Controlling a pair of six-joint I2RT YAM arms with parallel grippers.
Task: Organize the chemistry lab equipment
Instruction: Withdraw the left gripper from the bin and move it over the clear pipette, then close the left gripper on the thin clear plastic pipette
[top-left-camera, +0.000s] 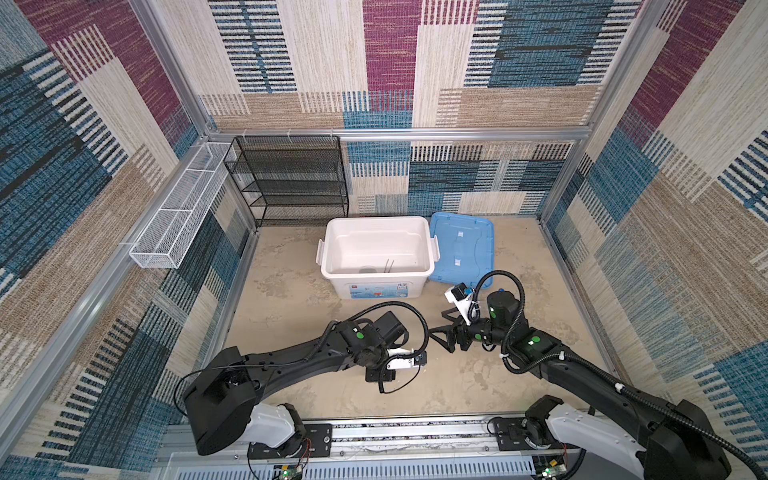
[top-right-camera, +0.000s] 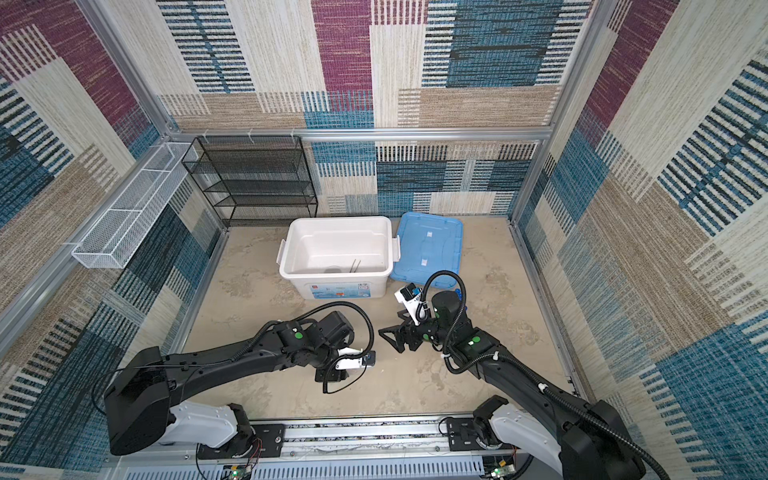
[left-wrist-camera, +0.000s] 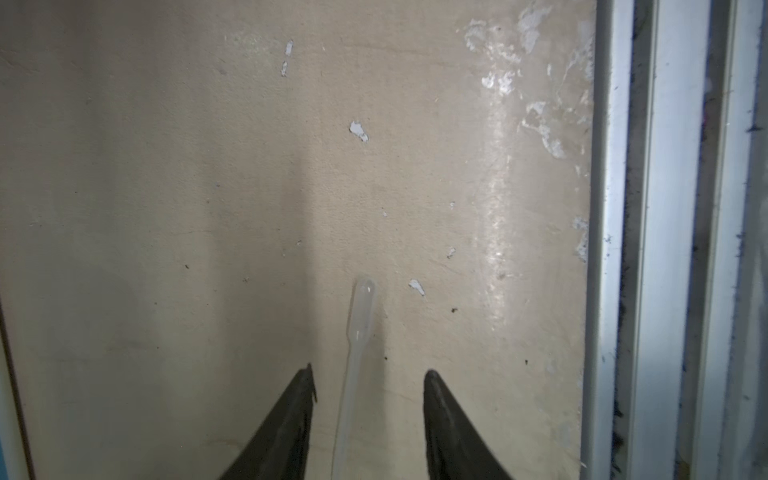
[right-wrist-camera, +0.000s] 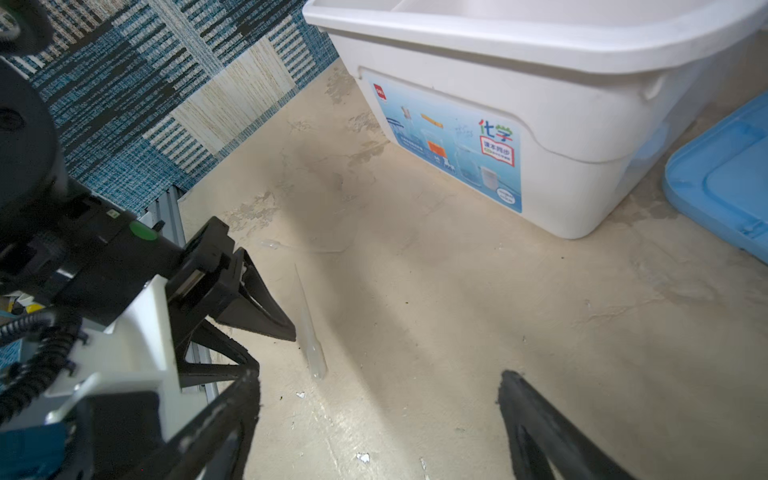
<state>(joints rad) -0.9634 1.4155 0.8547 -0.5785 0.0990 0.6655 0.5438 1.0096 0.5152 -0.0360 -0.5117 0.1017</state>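
Note:
A slim clear dropper (left-wrist-camera: 360, 309) lies flat on the beige floor. My left gripper (left-wrist-camera: 370, 370) points down over it, open, with the dropper's stem between the jaws and nearer one finger, touching neither. In the right wrist view the same dropper (right-wrist-camera: 311, 338) lies beside the left gripper (right-wrist-camera: 274, 351), and another dropper (right-wrist-camera: 291, 247) lies farther off. My right gripper (right-wrist-camera: 380, 384) hovers open and holds nothing, just right of the left arm in a top view (top-left-camera: 436, 325). Thin metal tweezers (top-left-camera: 389, 266) lie inside the white tub (top-left-camera: 376, 276).
The flat blue lid (top-left-camera: 461, 245) lies right of the tub. A black wire shelf (top-left-camera: 291, 183) stands at the back left and a white wire basket (top-left-camera: 183, 208) hangs on the left wall. An aluminium rail (left-wrist-camera: 619, 249) runs near the left gripper.

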